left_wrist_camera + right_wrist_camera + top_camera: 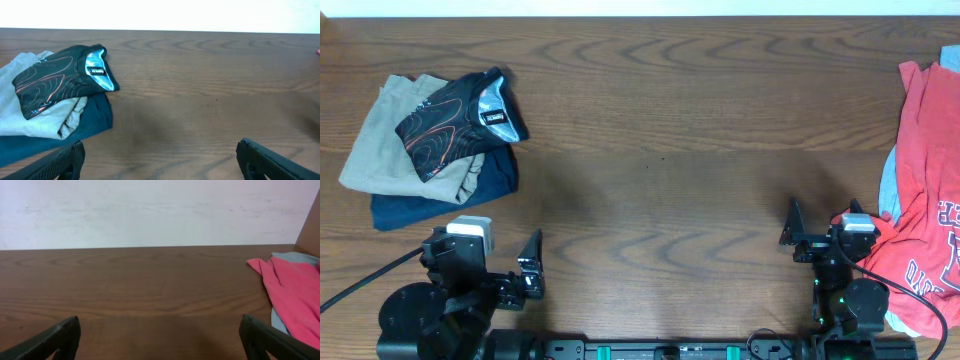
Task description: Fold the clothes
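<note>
Judging by the compact black jersey (pixel 455 120), already folded on top of the khaki trousers (pixel 375 150) and navy garment (pixel 410 205) at the desk's (pixel 660 130) far left, we take the fold as done. Our left hand (pixel 160 162) and right hand (pixel 160 340) hang well above the table near the front edge, fingers spread wide, holding nothing. Any next move calls only for squaring the stack, or reaching right toward the red T-shirt (pixel 925 200) heap.
</note>
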Controlling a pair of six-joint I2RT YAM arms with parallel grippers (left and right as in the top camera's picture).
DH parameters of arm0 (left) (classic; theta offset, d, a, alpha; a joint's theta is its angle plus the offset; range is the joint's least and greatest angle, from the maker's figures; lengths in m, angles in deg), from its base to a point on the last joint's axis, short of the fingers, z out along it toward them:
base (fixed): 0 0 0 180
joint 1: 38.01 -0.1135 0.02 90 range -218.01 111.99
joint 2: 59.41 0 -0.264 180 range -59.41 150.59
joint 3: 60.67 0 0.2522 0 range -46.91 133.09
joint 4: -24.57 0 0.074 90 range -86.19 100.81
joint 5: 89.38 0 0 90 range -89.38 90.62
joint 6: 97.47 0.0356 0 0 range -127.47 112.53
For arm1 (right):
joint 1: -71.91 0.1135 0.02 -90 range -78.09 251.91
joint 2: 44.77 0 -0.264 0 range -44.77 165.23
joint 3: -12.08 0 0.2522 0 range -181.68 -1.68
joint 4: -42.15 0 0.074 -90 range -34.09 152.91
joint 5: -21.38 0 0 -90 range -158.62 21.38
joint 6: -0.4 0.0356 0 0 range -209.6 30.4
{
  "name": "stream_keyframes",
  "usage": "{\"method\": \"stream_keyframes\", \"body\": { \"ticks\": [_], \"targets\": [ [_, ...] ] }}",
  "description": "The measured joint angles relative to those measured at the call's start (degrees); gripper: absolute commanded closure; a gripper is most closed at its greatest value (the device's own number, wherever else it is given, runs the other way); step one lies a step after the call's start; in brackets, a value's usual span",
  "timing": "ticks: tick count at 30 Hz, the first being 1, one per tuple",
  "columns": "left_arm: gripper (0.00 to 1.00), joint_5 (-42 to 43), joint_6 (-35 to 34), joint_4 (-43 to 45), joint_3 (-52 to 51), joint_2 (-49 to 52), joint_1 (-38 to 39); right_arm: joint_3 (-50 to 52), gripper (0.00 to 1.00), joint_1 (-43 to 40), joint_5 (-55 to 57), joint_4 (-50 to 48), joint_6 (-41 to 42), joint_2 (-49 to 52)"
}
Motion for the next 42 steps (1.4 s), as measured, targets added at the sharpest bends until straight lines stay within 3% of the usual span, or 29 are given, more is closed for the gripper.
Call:
{"method": "stream_keyframes", "body": {
  "ticks": [11,16,27,36,39,42],
  "targets": [
    [0.02,0.0,0.5,-3.0,-0.4,-0.9,-1.8,0.0,0.01,0.0,0.0,0.0,0.0,0.0],
    [0.02,-0.2,1.9,-0.1,-6.1,-5.6,-2.6,0.0,0.01,0.0,0.0,0.0,0.0,0.0],
    [0.02,-1.1,1.9,25.3,-33.1,-20.2,-4.8,0.0,0.01,0.0,0.2,0.0,0.0,0.0],
    [0.02,-3.0,1.8,51.8,-48.5,-21.9,-5.1,0.0,0.01,0.0,0.2,0.0,0.0,0.0],
    [0.02,-3.5,1.7,56.6,-52.5,-21.9,-5.1,0.0,0.01,0.0,0.2,0.0,0.0,0.0],
    [0.02,-4.2,1.7,55.1,-54.8,-21.9,-5.1,0.0,0.01,0.0,0.2,0.0,0.0,0.0]
  ]
}}
